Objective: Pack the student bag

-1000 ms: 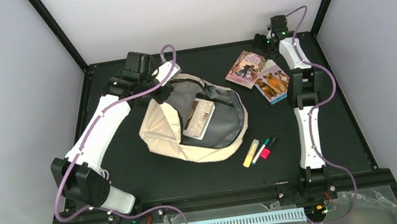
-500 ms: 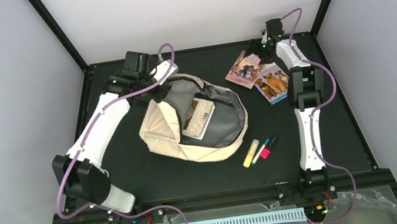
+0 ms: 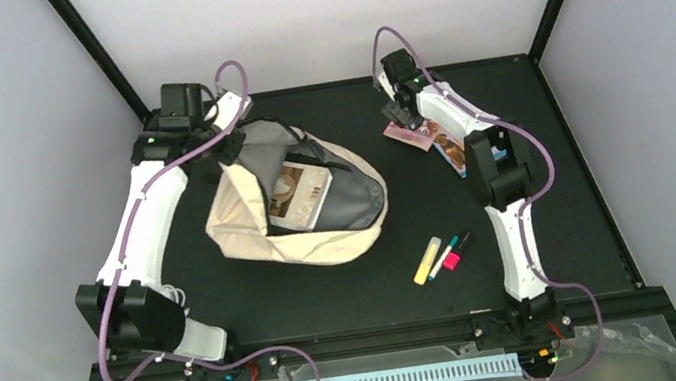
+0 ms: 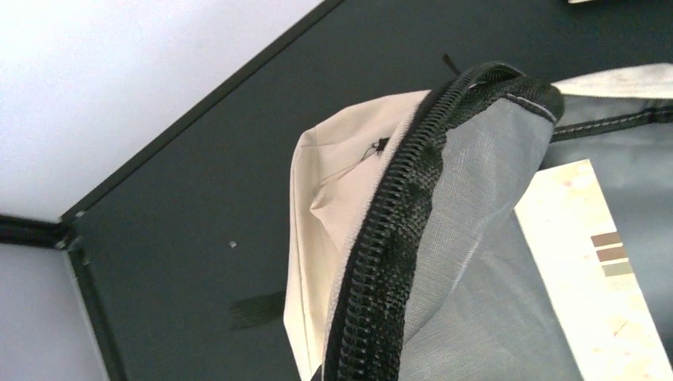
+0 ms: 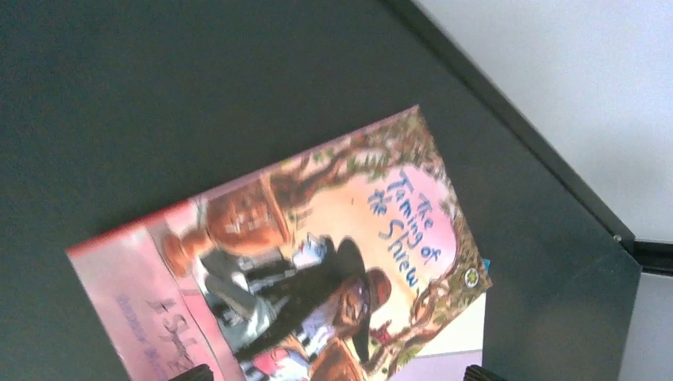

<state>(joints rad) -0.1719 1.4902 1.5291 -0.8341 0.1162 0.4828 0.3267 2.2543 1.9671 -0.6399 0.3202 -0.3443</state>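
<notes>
I've got the bag (image 3: 243, 227) left of table (image 3: 260, 303) centre, mouth open, 1 book (image 3: 299, 196) inside. The left gripper (image 3: 229, 151) is clamped tight on its zipper rim (image 4: 397, 238) at the far end. The right gripper (image 3: 401, 118) hangs over the pink book (image 5: 301, 254) — jaws wide, nothing held. 3 pens (image 3: 443, 256) near side.

Top view: the right arm (image 3: 450, 118) covers most of the second book (image 3: 452, 151) and 1 end of the pink book (image 5: 317, 262).

Right wrist view: the pink book is blurred and cut off at the bottom edge. Only 2 dark tips of the right gripper (image 3: 402, 123) show there.

Left wrist view: the student bag (image 4: 349, 182) — its zipper rim — hides the fingers of the left gripper (image 3: 225, 153). The book inside (image 4: 603, 278) runs off the frame.
</notes>
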